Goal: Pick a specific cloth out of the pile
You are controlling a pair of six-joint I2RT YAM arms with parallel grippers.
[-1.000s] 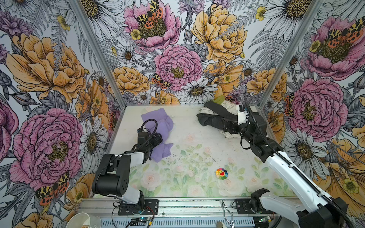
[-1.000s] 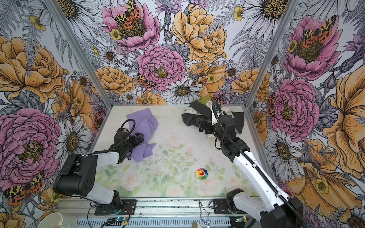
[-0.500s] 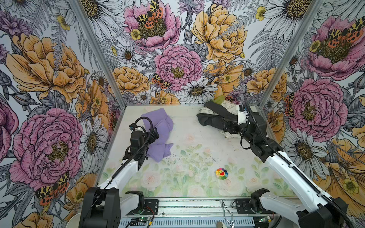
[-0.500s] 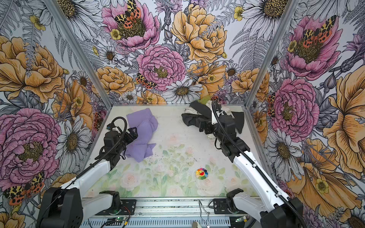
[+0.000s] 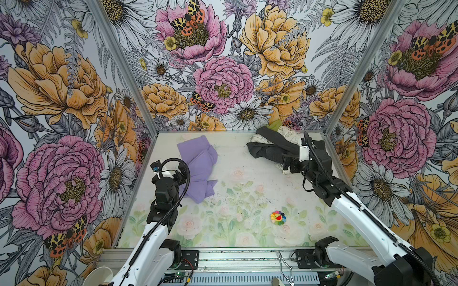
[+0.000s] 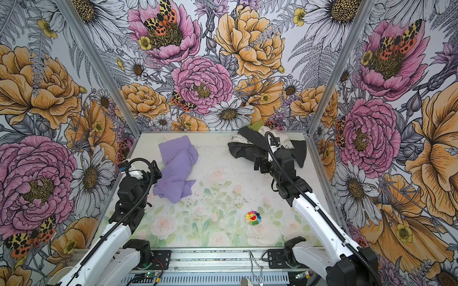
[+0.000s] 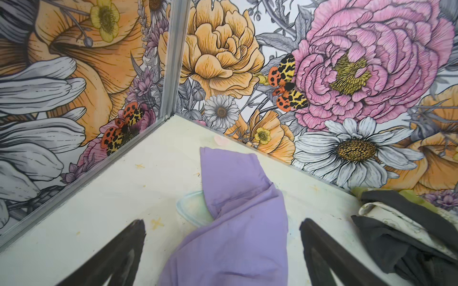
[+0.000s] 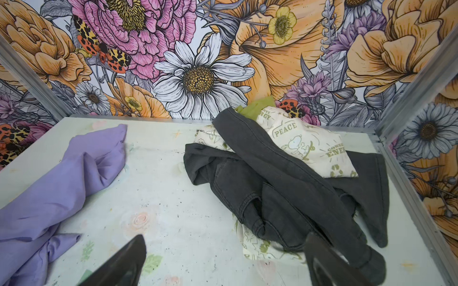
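Apparently the cloth already lies alone on the desk, well apart from the pile; left pincer and right pincer both gape empty, so little seems left.

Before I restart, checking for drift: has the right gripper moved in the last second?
Yes: against the rainbow sticker, the right gripper has moved a little, and is lower than it was, at the dark garment.
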